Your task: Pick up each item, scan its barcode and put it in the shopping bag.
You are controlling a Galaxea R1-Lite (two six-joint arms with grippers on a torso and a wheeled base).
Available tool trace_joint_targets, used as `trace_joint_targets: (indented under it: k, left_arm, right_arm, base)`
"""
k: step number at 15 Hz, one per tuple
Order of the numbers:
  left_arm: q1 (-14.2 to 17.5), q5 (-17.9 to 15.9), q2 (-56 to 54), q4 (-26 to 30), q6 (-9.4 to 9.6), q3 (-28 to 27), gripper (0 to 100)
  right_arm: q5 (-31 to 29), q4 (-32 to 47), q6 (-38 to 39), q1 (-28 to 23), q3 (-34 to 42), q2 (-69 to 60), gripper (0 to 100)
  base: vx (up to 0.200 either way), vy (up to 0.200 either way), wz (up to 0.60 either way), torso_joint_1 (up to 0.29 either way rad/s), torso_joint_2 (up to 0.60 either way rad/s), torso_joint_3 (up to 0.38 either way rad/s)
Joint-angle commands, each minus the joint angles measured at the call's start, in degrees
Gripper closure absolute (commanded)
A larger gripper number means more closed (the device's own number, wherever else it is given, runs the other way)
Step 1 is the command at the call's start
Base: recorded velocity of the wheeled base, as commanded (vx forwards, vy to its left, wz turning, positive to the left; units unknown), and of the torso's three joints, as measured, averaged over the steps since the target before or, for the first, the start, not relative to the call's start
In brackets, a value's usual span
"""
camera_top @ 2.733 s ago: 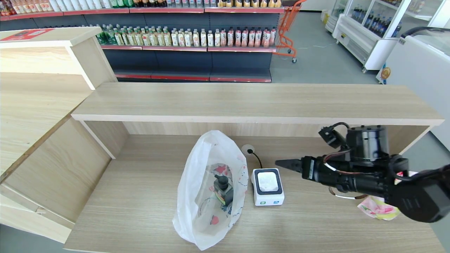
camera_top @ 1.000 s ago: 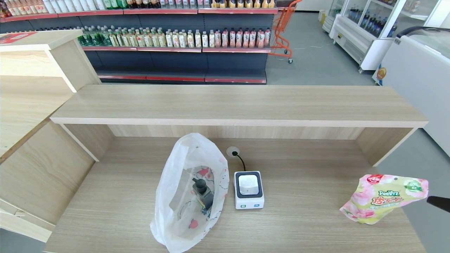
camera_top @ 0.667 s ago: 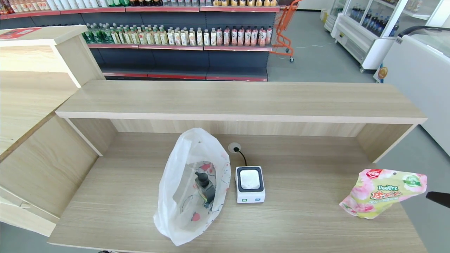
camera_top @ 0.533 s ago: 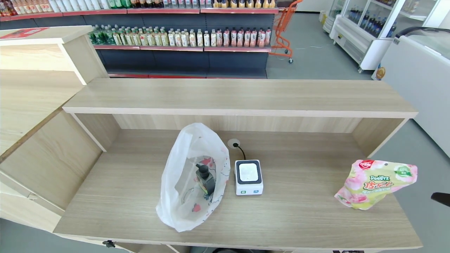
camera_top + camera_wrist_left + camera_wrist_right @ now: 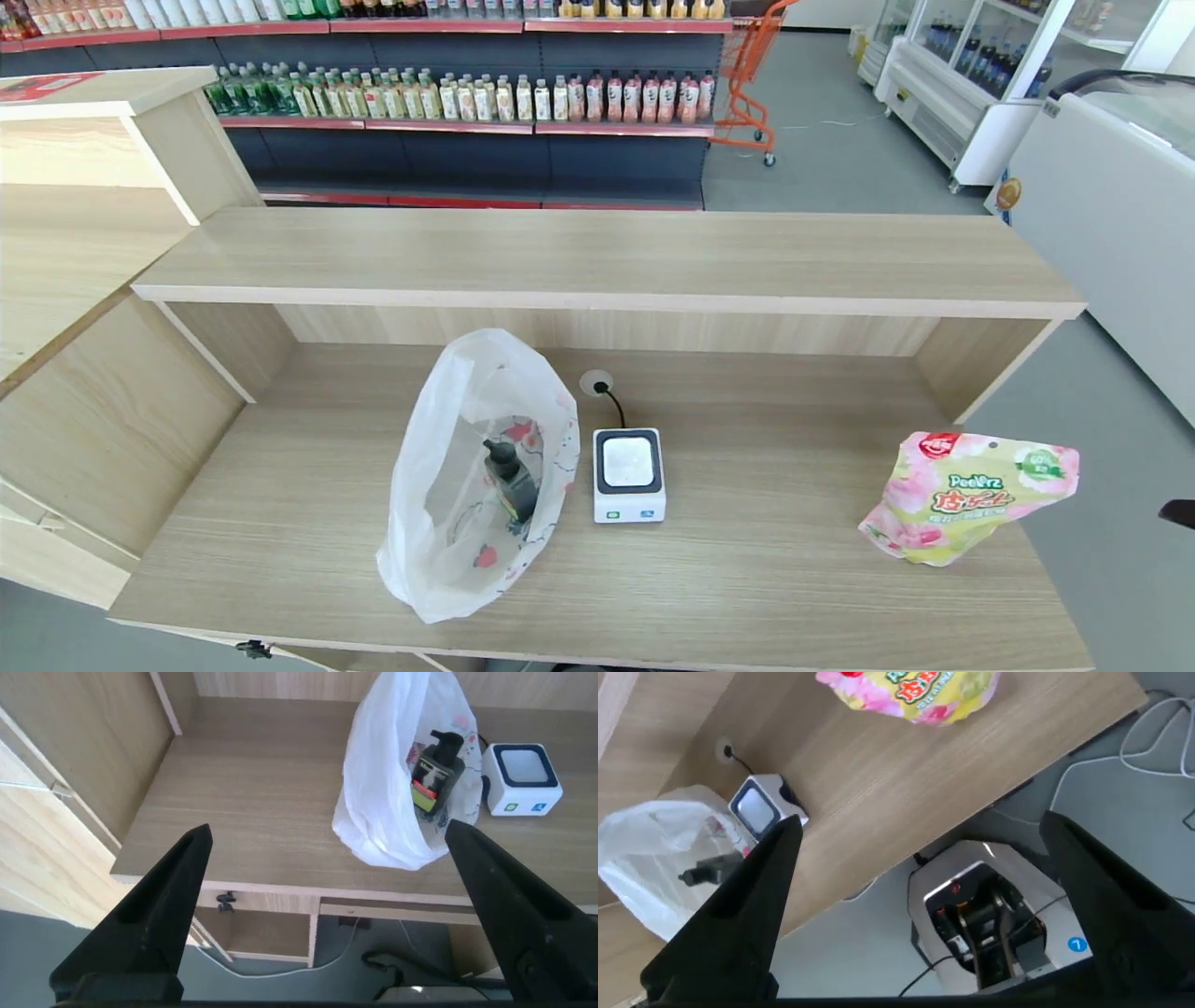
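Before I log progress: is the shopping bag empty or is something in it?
Not empty: a dark bottle shows inside the translucent shopping bag. The pink pouch is outside, on the counter.

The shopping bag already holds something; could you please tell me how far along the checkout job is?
Done: one dark bottle sits in the shopping bag. In hand: nothing; the left pincer and right pincer are both open and empty. Left: the pink snack pouch at the right end of the counter needs picking up, scanning at the scanner and bagging.
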Motion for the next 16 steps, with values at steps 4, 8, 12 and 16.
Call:
trace_joint_targets:
  k: [4,8,12,16]
  left_arm:
    - [0.0,0.0,0.0,0.0,0.04,0.0,0]
    - [0.0,0.0,0.0,0.0,0.04,0.0,0]
    - [0.0,0.0,0.0,0.0,0.04,0.0,0]
    - [0.0,0.0,0.0,0.0,0.04,0.0,0]
  right_arm:
    - [-4.2,5.6,8.4,-2.2,-5.5,6.2,0]
    - [-11.3,5.6,23.2,-2.2,-15.8,23.8,0]
    - [-16.0,5.8,27.6,-2.8,-22.9,34.6,0]
    - [-16.1,5.4,27.8,-2.8,-21.6,41.3,0]
  base:
    - [0.000,-0.050,0.00,0.001,0.00,0.002]
    - [0.000,0.000,0.00,0.000,0.00,0.000]
    - [0.000,0.000,0.00,0.000,0.00,0.000]
    - [0.000,0.000,0.00,0.000,0.00,0.000]
